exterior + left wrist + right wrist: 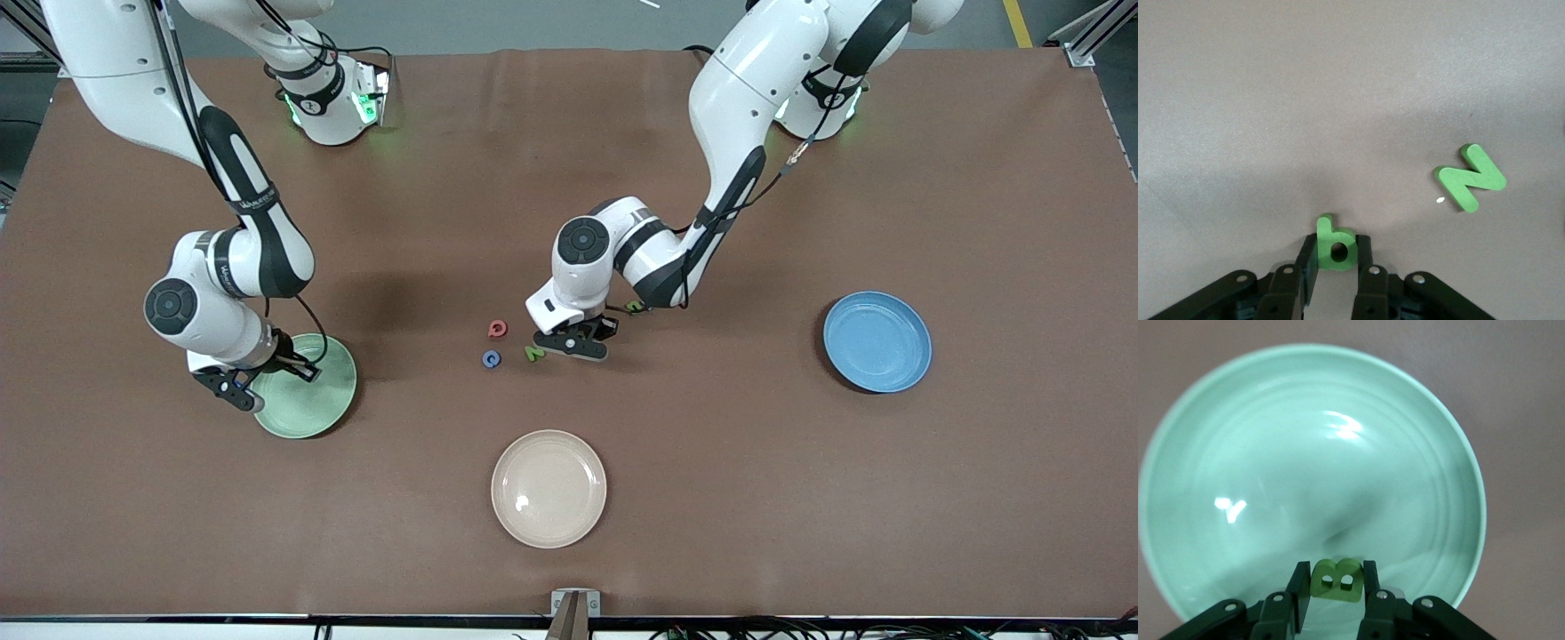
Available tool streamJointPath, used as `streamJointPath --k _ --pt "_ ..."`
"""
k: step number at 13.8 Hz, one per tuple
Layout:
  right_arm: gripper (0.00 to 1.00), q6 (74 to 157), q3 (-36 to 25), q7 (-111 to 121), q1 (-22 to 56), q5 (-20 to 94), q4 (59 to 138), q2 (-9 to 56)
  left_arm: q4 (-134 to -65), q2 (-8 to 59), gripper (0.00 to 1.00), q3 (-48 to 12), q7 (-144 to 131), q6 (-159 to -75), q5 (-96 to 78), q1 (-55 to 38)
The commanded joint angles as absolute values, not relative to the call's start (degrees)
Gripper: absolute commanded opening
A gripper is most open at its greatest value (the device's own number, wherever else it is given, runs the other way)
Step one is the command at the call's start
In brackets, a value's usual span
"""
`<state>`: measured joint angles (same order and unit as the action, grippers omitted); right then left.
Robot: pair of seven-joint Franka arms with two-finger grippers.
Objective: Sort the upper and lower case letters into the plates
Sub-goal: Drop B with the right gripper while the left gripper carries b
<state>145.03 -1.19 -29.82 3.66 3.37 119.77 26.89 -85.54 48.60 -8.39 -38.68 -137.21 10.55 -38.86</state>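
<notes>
My left gripper (578, 345) (1336, 248) is down at the table's middle, shut on a small green lowercase b (1336, 245). A green N (1469, 177) (532, 353) lies flat beside it, with a blue letter (491, 358) and a red letter (498, 330) close by. Another green letter (633, 307) lies by the left wrist. My right gripper (283, 372) (1336, 577) hangs over the mint green plate (320, 409) (1305, 453), shut on a green capital B (1337, 581). The sky blue plate (877, 342) sits toward the left arm's end, with nothing on it.
A cream-beige plate (548, 488) with nothing on it lies nearer the front camera than the letters. The brown table cover (800, 498) stretches wide around all three plates.
</notes>
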Motion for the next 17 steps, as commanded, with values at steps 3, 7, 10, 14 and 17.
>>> streamJointPath --k 3,7,10,14,17 --pt "0.01 146.60 0.53 -29.18 3.69 3.52 123.57 24.43 -85.08 46.07 0.11 -7.38 -39.20 -135.02 11.78 -38.67" --pt "0.81 146.16 0.97 -29.00 3.69 3.52 123.14 24.52 -86.30 37.90 0.12 -7.91 -33.61 -122.82 11.87 -34.38" --pt "1.00 145.99 0.97 -28.92 3.69 3.43 122.18 24.52 -94.80 29.21 0.13 -8.26 -21.74 -120.32 11.78 -27.89" --pt "1.00 133.45 1.14 -31.36 5.53 3.51 113.22 24.52 -106.93 18.66 0.13 -8.35 -19.95 -121.46 11.69 -23.48" --pt "1.00 133.68 1.14 -44.87 12.81 3.60 110.05 25.74 -115.02 11.89 0.13 -8.44 -17.94 -122.25 11.60 -20.23"
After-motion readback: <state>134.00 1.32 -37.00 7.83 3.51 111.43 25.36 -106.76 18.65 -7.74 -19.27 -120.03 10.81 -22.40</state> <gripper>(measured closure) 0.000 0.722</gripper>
